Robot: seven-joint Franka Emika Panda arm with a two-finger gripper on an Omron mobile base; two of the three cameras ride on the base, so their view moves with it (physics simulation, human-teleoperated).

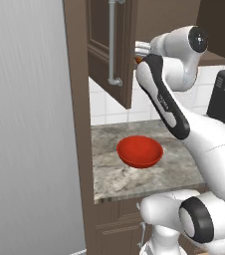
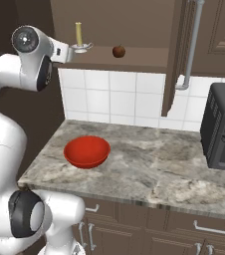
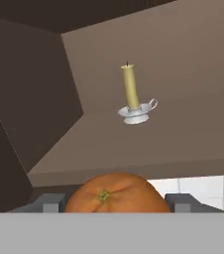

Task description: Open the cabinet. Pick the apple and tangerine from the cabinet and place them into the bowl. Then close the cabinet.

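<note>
- Gripping the tangerine (image 3: 115, 193) between the fingers of the gripper (image 3: 115, 203), up at the open cabinet (image 1: 109, 45) shelf edge.
- Hanging high above and behind the bowl (image 2: 86, 151) on the counter (image 2: 154, 164); needs drawing back, then lowering.
- Leaving the apple (image 2: 118, 51) on the shelf beside a candle (image 3: 130, 89).

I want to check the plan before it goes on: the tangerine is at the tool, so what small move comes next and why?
Probably draw the tool back out of the cabinet and lower it toward the bowl. The tangerine sits between its fingers, seemingly gripped, the bowl on the counter below holds nothing, and the apple waits on the shelf beside a candle.
</note>
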